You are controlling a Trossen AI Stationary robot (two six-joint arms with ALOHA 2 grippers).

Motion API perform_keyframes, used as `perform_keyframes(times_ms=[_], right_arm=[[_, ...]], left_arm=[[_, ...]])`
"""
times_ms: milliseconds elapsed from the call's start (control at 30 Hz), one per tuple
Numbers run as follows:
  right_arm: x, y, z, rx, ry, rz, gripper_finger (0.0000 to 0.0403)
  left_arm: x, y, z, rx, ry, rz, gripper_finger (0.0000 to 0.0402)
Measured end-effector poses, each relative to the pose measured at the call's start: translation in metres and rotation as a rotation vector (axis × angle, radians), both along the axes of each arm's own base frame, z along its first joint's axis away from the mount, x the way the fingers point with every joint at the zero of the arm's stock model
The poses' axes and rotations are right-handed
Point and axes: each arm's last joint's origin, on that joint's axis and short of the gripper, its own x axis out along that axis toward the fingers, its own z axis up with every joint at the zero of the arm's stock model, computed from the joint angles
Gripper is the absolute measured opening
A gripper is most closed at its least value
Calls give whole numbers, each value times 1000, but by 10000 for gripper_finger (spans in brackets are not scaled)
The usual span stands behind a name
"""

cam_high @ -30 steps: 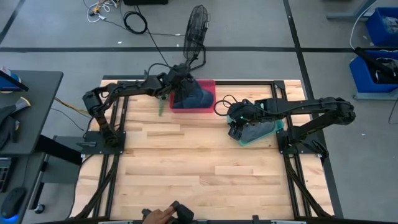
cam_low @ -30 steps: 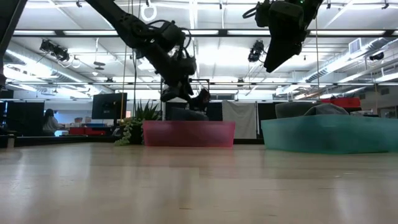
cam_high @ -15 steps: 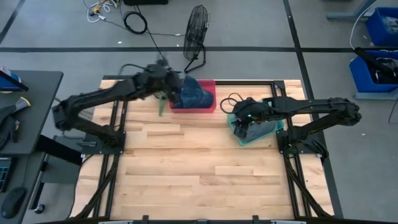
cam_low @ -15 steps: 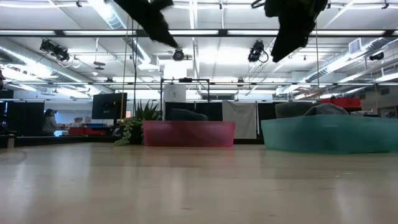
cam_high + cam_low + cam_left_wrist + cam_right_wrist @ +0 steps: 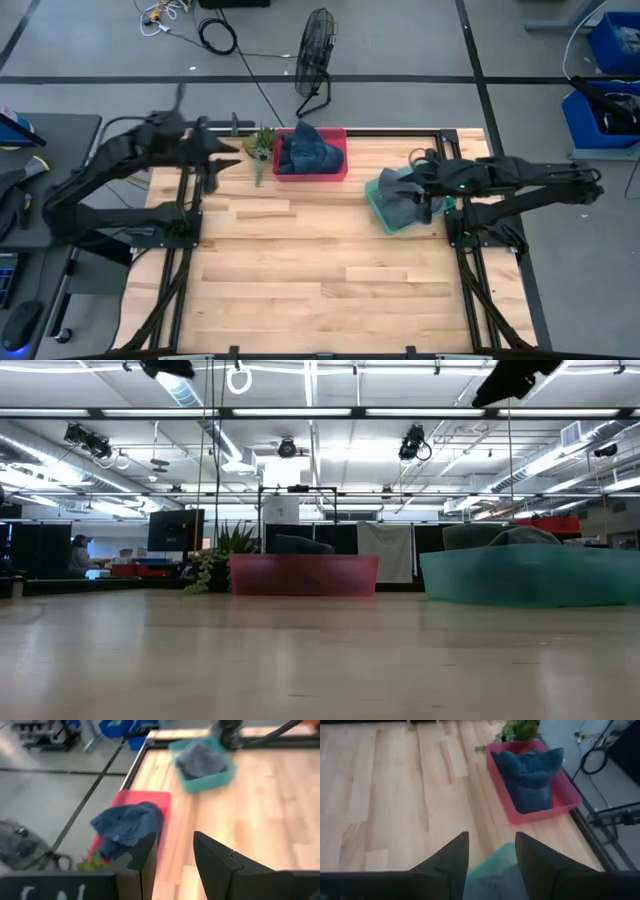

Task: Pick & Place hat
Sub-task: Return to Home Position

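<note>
Blue caps: a heap of blue fabric caps [image 5: 308,150] lies inside the red plastic bin [image 5: 310,177], rising above its walls; from table height only a dark hump [image 5: 300,544] peeks over the rim.
Red bin: it sits at the far edge of the wooden plank tabletop [image 5: 320,280], roughly midway along that edge.
Gray cap: a gray fabric cap [image 5: 395,200] fills the teal-green plastic bin [image 5: 373,190], its crown [image 5: 520,536] standing above the bin wall.
Teal-green bin: near the tabletop's right edge, turned at an angle, well apart from the red bin.
Left gripper: the left gripper [image 5: 212,160] hangs above the tabletop's left edge near the far left corner, clear of the red bin; its wrist camera shows the two dark fingers [image 5: 145,860] spread with nothing between them.
Right gripper: the right gripper [image 5: 425,185] hangs over the right-hand side of the teal-green bin, above the gray cap; its fingers [image 5: 450,857] are spread too and carry nothing.
Plant: a small green potted plant [image 5: 262,143] stands just beside the red bin's left wall, at the far edge.
Fan: a black floor fan [image 5: 318,40] stands on the floor beyond the far edge.
</note>
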Motion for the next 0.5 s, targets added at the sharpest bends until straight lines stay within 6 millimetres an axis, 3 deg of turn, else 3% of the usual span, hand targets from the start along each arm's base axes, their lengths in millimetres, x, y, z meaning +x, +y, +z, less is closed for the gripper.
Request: perform_keyframes(times_ms=[200,333,500], right_arm=[[-25,1,-39,-31,-92,68,165],[-39,1,-55,-30,-228,104,165],[-58,0,-56,-45,-371,131,165]], left_arm=[[-46,-24,-3,61,-202,-42,131],[-68,-34,-35,63,-359,-24,131],[-72,-36,-83,31,-501,-6,131]])
